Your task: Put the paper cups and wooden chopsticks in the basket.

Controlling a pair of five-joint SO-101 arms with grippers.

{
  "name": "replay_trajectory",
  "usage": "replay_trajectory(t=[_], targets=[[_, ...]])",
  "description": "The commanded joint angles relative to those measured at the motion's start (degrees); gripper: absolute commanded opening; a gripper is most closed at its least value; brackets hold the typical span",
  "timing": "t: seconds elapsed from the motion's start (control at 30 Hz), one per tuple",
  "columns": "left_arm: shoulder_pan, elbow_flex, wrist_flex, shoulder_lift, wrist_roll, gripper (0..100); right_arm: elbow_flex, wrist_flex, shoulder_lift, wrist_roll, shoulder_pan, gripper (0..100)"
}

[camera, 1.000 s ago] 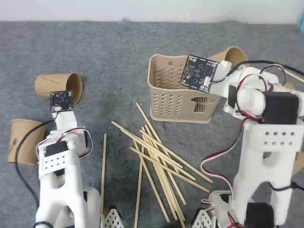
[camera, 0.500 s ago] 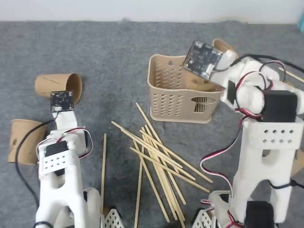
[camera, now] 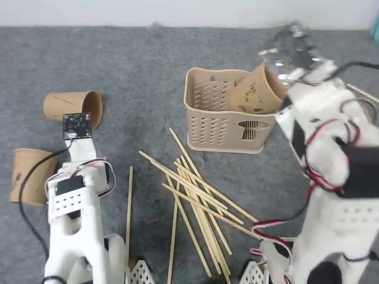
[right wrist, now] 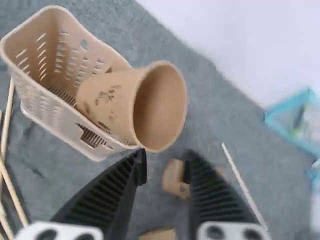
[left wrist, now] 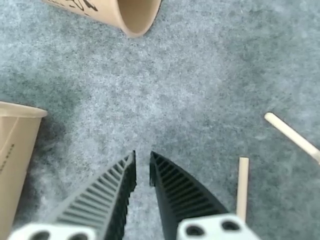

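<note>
Right gripper (right wrist: pixel 165 155): released, jaws partly open, nothing between. Near its tips, paper cup (right wrist: pixel 134 106) tilted, base inside basket (right wrist: pixel 45 55), mouth leaning out over rim. From high view: basket's corner with that cup nearest right arm; chopsticks (camera: pixel 201 204) scattered on grey carpet (camera: pixel 130 59) in front of basket; far cup (camera: pixel 74 107) and near cup (camera: pixel 26 175) on their sides by left arm. Left gripper (left wrist: pixel 142 156): clenched on nothing, low over carpet right of near cup, in front of far cup.
</note>
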Motion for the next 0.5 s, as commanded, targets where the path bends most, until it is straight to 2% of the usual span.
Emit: replay_trajectory(t=[0.0,0.2,0.3,0.47], targets=[[0.09,-0.4,-0.09,-1.76,-0.35,4,3.6,2.07,-3.82,-5.98,5.58,2.5],[0.0,-0.4,-0.09,-1.76,-0.35,4,20.13,-5.58,-6.11,-8.0,9.27,1.1],[0.0,-0.4,-0.09,-1.76,-0.35,4,24.88,-12.97,-7.43,-15.91,10.95,3.5],[0.0,-0.4,0.0,-1.76,-0.35,4,23.38,-15.87,-6.9,-33.05,11.21,21.4]])
